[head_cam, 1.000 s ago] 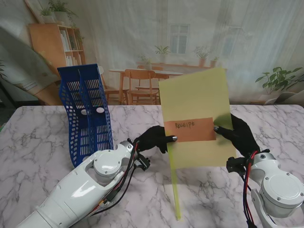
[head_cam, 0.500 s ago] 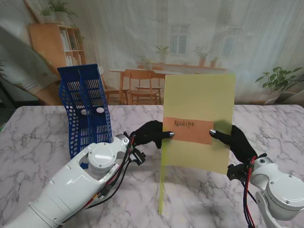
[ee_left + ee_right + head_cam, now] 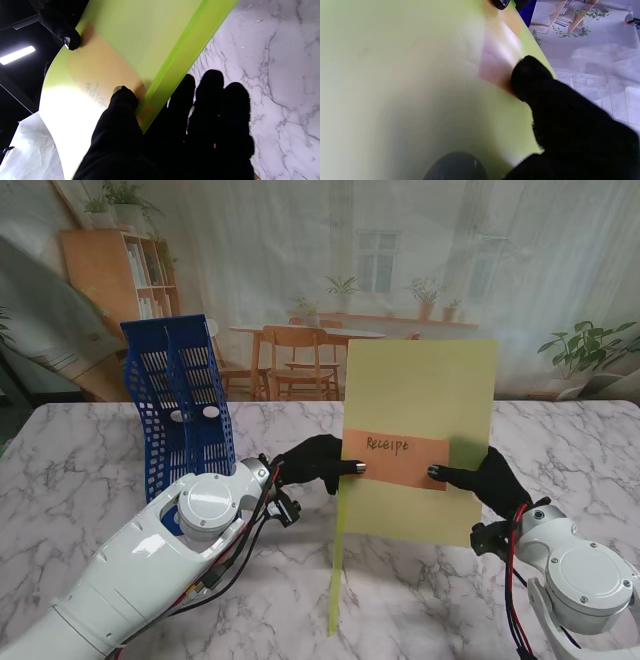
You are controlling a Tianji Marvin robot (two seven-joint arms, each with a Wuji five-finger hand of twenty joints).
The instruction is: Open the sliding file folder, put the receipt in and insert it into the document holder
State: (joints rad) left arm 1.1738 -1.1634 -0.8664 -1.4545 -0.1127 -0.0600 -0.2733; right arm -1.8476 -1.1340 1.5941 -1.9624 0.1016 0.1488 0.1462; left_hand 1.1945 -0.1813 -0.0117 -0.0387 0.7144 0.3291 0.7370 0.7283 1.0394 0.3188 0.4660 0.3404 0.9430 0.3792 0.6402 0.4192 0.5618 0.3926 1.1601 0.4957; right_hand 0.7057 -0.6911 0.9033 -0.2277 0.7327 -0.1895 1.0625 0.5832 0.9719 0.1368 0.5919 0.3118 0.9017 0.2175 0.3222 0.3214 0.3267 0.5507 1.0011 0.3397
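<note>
Stand view shows me the yellow-green file folder point(image 3: 420, 420) held upright over the marble tabletop point(image 3: 80, 470), between my two hands and clear of the surface. My left hand point(image 3: 318, 464) is clamped on its left edge, thumb tip on the near face at the left end of the orange receipt point(image 3: 396, 458), the other fingers behind the sheet. My right hand point(image 3: 482, 480) grips near the right edge, one fingertip pressed on the receipt's right end.

Both forearms rise from the near corners and angle inward, the gloved hands about level with each other at the folder's mid-height.

The folder's long axis runs vertically, its broad face turned toward me. Its slide bar point(image 3: 336, 570) hangs down along the left edge, lower end nearest me. The receipt lies crosswise inside the folder, with the handwritten word reading left to right.

Left wrist view confirms the thumb point(image 3: 123, 96) on the receipt beside the green bar point(image 3: 175, 57). The blue document holder point(image 3: 180, 415) stands left of the folder, well apart from it.
</note>
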